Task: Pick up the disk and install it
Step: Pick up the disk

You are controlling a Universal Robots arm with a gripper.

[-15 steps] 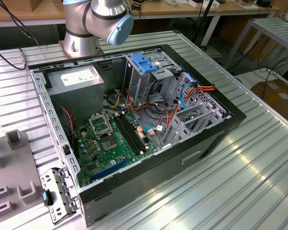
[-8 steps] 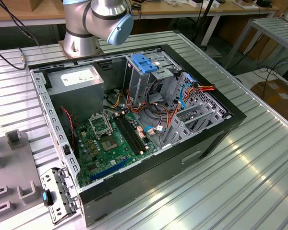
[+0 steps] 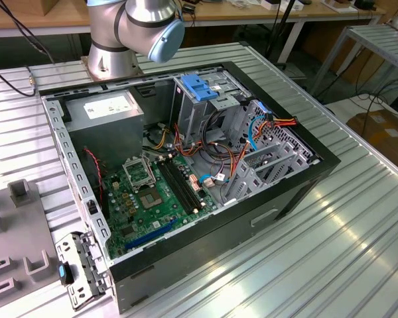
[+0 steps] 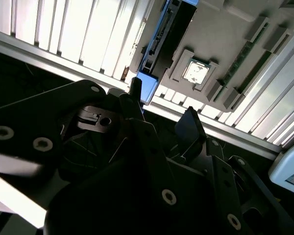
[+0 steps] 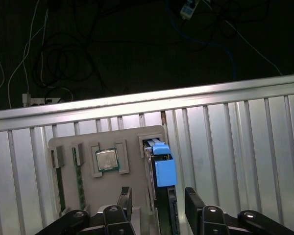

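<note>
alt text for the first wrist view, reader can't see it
The open gripper has a finger on either side of the disk, which stands on edge in a grey tray on the ribbed metal table. A processor chip sits in the tray beside it.

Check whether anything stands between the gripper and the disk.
Nothing visible does. In the first wrist view the gripper is open, with one finger on each side of the disk, which stands on edge in a slot of the grey tray. The chip in the tray sits off to one side, apart from both.
</note>
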